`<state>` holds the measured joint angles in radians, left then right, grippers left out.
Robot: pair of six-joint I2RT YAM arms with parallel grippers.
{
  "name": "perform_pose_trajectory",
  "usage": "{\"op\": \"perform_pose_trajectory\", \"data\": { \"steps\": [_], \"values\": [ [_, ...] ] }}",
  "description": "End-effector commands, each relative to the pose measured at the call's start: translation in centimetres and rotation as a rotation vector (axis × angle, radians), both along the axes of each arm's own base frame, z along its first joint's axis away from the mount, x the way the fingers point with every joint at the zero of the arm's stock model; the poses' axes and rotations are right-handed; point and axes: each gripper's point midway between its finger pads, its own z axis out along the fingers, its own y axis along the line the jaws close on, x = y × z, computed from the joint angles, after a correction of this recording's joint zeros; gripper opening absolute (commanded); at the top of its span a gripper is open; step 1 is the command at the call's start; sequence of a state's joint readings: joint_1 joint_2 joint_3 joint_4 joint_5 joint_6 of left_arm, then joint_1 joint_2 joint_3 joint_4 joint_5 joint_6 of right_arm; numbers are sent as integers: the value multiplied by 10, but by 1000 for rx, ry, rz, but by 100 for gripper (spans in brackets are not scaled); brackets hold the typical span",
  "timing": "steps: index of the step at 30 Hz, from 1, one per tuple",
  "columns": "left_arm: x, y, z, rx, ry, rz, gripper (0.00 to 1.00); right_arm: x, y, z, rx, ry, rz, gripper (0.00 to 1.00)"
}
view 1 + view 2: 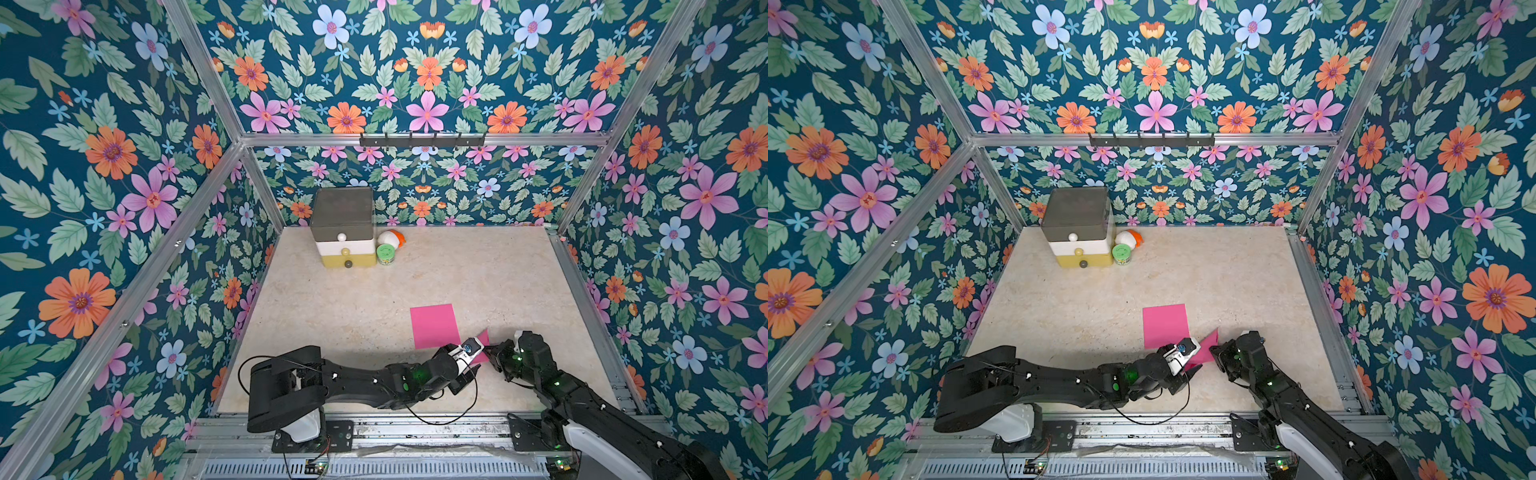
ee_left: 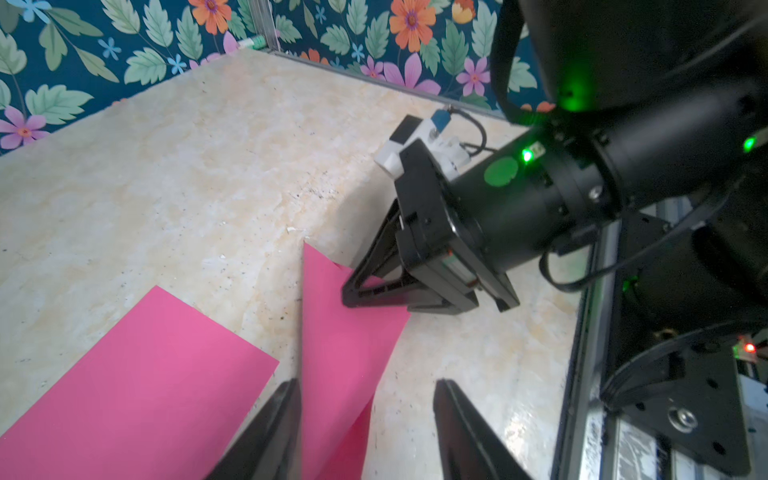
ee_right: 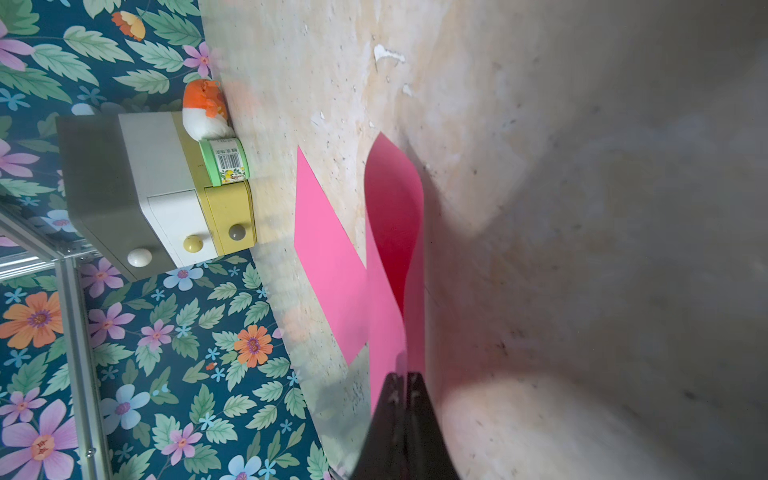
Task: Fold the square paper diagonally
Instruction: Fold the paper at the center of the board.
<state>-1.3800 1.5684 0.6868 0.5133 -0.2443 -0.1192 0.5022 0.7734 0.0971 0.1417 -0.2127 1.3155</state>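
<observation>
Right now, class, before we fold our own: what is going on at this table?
Two robot arms are working on a pink paper on the table. The right gripper is shut on it near one corner, holding that part raised and curled while the rest lies flat. The left gripper is open beside the raised part, gripping nothing. No crease shows yet.

You have two pink sheets of paper (image 1: 434,326) and one beige marbled tabletop (image 1: 498,282). You have two black robot arms: the left arm (image 1: 365,378) and the right arm (image 1: 582,395). Count one small plastic drawer chest (image 1: 343,216) with three drawers, one grey, one white and one yellow. It carries three round knobs, one to each drawer. You also have one green-lidded round tin (image 1: 385,253), one white-and-orange rounded object (image 1: 390,238) and one black hook rail (image 1: 422,141).
</observation>
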Motion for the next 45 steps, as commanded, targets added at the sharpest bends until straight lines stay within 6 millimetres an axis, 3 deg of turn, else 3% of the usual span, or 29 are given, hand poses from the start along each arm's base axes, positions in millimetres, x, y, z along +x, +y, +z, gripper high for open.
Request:
{"op": "perform_pose_trajectory", "data": {
  "steps": [1, 6, 10, 19, 24, 31, 36, 39, 45],
  "values": [
    [2, 3, 1, 19, -47, -9, 61, 5, 3, 14, 30, -16, -16, 3],
    [14, -3, -2, 63, -138, 16, 74, 8, 1, 24, 24, -13, -34, 3],
    [21, -12, -6, 77, -199, 25, 72, 7, 2, 24, 24, 1, -29, 2],
    [30, -25, -23, 142, -281, 25, 49, 3, 1, 25, 28, 22, -31, 2],
    [36, -25, -23, 128, -300, 66, 37, 1, 0, 22, 32, 36, -38, 2],
    [36, -37, -29, 128, -284, 56, 30, 1, 1, 22, 43, 31, -35, 2],
    [35, -39, -30, 118, -268, 51, 16, 0, 0, 21, 44, 29, -37, 2],
    [34, -38, -33, 116, -250, 51, 0, -1, -2, 19, 38, 33, -43, 12],
    [38, -30, -36, 64, -153, 76, 0, -1, -10, 16, 6, 31, -73, 54]
  ]
}}
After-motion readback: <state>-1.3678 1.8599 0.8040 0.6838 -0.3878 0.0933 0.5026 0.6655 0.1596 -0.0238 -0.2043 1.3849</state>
